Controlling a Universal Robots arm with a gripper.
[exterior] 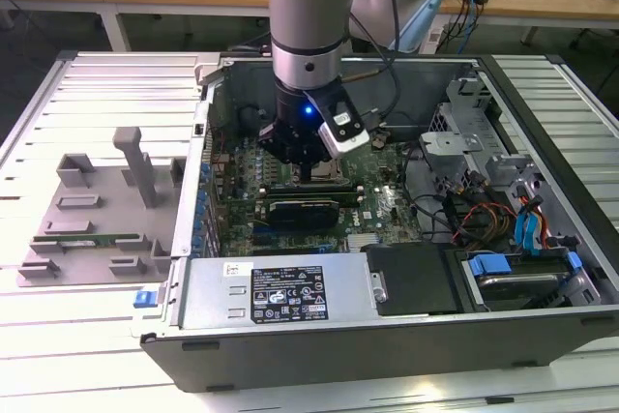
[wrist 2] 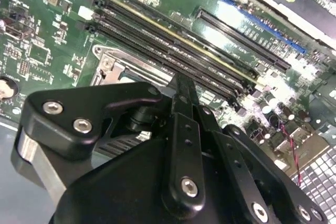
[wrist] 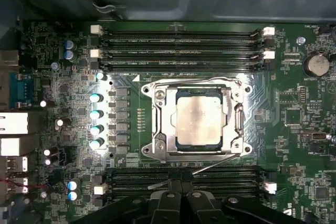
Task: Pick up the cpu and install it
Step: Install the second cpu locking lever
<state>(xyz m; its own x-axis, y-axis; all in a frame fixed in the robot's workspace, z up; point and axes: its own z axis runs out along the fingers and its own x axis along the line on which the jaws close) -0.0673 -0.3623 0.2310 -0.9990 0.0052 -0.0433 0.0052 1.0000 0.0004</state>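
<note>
In the exterior view the arm (exterior: 308, 16) reaches straight down into an open computer case (exterior: 387, 336) lying on a slatted table (exterior: 58, 355), with the gripper (exterior: 311, 173) low over the green motherboard (exterior: 387, 205), just above the socket area near the middle of the board. A grey plastic fixture (exterior: 97, 210) sits on the table at the exterior view's left, outside the case, and a silver-grey power supply (exterior: 280, 295) lines the near wall. In the second wrist view the black gripper (wrist 2: 181, 85) fills the foreground, its fingers (wrist 2: 184, 129) pressed together with no gap showing and nothing between them, their tip close above the board next to the long memory slots (wrist 2: 173, 45) and a corner of the metal socket frame (wrist 2: 113, 69). In the first wrist view the cpu (wrist: 198, 117) lies flat inside the socket frame (wrist: 157, 124), its silvery top facing up, squarely seated between the two banks of memory slots (wrist: 178, 45); the gripper (wrist: 181, 184) is just beside the frame's edge, apart from the cpu.
</note>
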